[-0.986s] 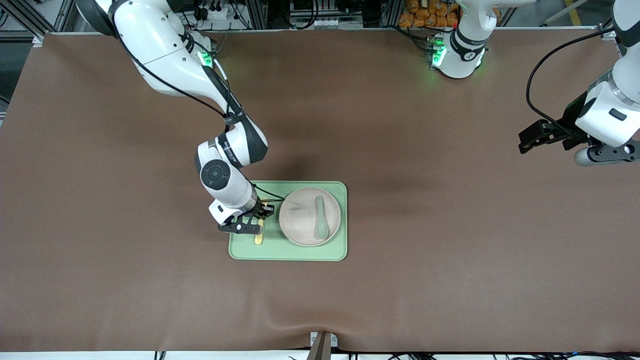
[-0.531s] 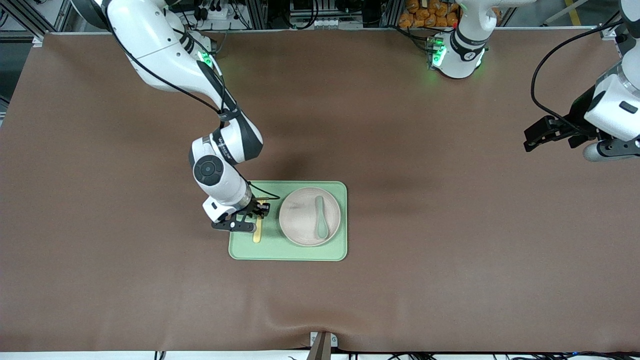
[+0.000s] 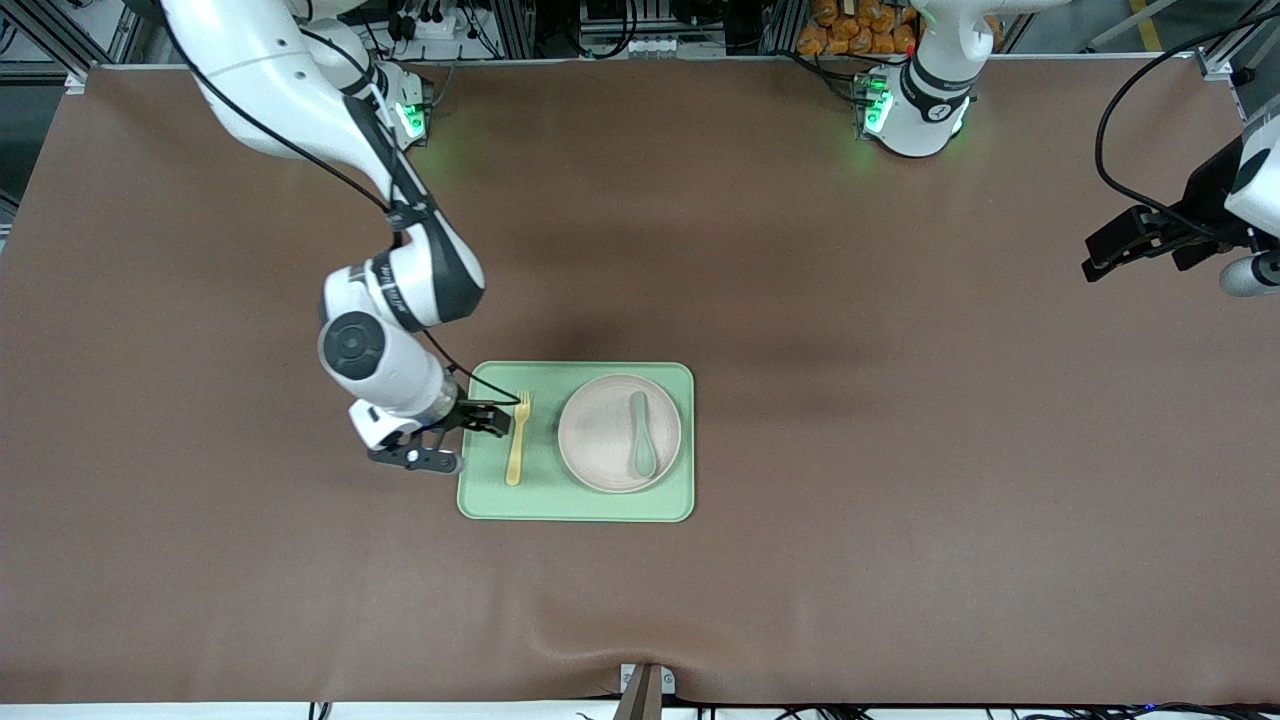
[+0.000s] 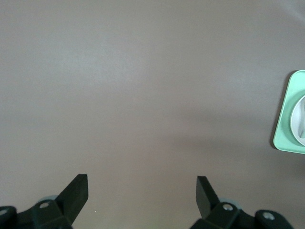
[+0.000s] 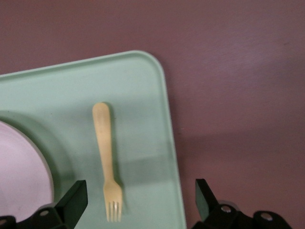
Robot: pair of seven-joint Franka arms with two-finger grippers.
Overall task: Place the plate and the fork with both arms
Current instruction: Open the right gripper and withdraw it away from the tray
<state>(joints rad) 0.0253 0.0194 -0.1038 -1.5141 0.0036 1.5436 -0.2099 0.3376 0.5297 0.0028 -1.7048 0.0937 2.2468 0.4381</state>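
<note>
Pale-yellow plastic fork (image 3: 516, 451) lies on green tray (image 3: 580, 508) beside off-white round plate (image 3: 600, 440); right gripper (image 3: 478, 418) over tray edge, jaws apart, empty; left gripper (image 3: 1120, 240) waits, jaws apart.

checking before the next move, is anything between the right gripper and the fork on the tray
Nothing visible. The fork lies flat on the green tray, beside the plate that holds a spoon. The right gripper hangs open over the tray's edge at the right arm's end, with only bare tray between. The left gripper waits, open, over the table's left-arm end.
</note>
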